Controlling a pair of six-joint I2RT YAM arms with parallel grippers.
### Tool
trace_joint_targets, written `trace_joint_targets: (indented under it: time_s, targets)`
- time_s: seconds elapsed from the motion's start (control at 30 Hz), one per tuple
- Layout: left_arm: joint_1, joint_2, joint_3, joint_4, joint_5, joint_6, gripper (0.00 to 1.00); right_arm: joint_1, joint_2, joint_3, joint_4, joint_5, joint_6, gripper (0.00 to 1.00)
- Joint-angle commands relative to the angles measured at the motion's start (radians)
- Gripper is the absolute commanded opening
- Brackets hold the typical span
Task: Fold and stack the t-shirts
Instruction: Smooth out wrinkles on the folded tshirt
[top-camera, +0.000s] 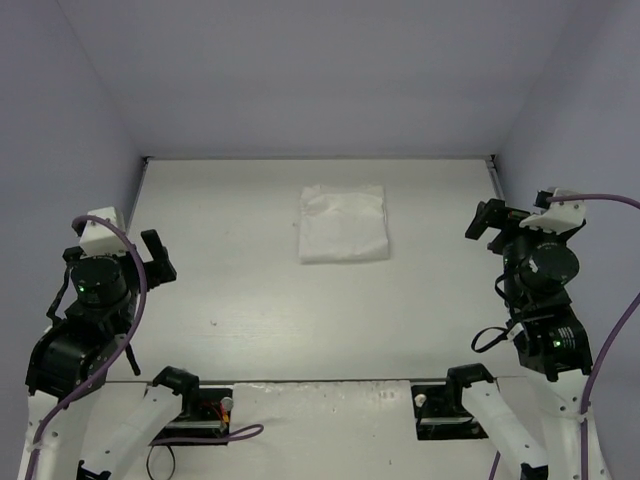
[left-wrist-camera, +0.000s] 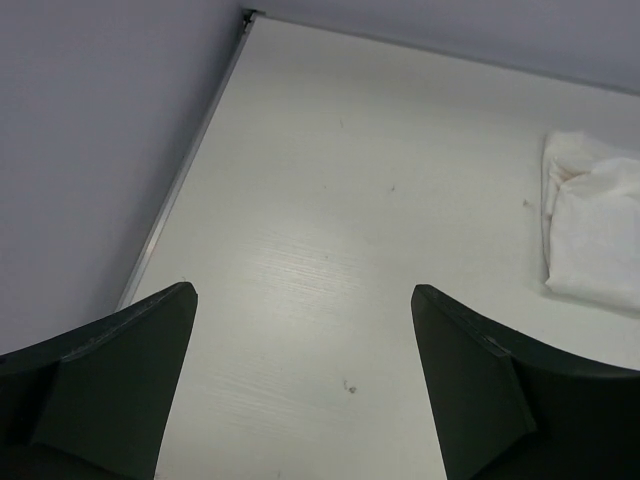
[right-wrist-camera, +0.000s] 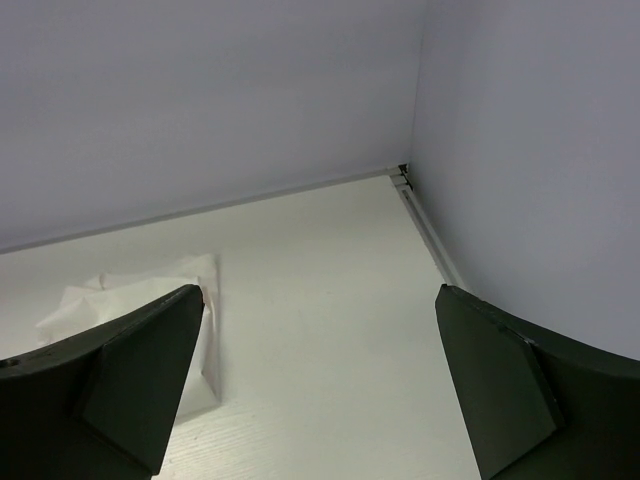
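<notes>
Bearing a folded t-shirt (top-camera: 344, 223), white table (top-camera: 250, 300) abuts walls (top-camera: 300, 70).

Soft white cloth t-shirt (top-camera: 344, 224) on a smooth, matt, faintly grained table (top-camera: 250, 290).

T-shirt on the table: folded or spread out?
Folded. The t-shirt lies as a compact white rectangle, no sleeves or print showing; layered edges show in the left wrist view.

The left arm (top-camera: 90, 300) and right arm (top-camera: 540, 290) are both black with round joint housings, each with small green lights (top-camera: 83, 290), a white boxy camera block (top-camera: 100, 232) at the wrist and pale purple cables (top-camera: 140, 290) looping along it — their base links (top-camera: 130, 430) are white, the jaws dark matte wedges.
</notes>
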Motion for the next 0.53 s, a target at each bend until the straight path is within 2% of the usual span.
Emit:
trace_joint_targets:
  time_s: [0.0, 0.17, 0.5]
  targets:
    - [-0.003, 0.011, -0.025, -0.014, 0.028, -0.03, 0.85, 0.0, 0.016, 0.002, 0.038, -0.002, 0.015, 1.0]
    - [-0.003, 0.035, -0.061, -0.017, 0.052, -0.068, 0.85, 0.007, 0.027, 0.005, 0.037, 0.015, -0.004, 1.0]
    - [-0.003, 0.08, -0.031, -0.017, 0.056, -0.06, 0.85, 0.017, 0.047, 0.009, 0.037, 0.006, -0.007, 1.0]
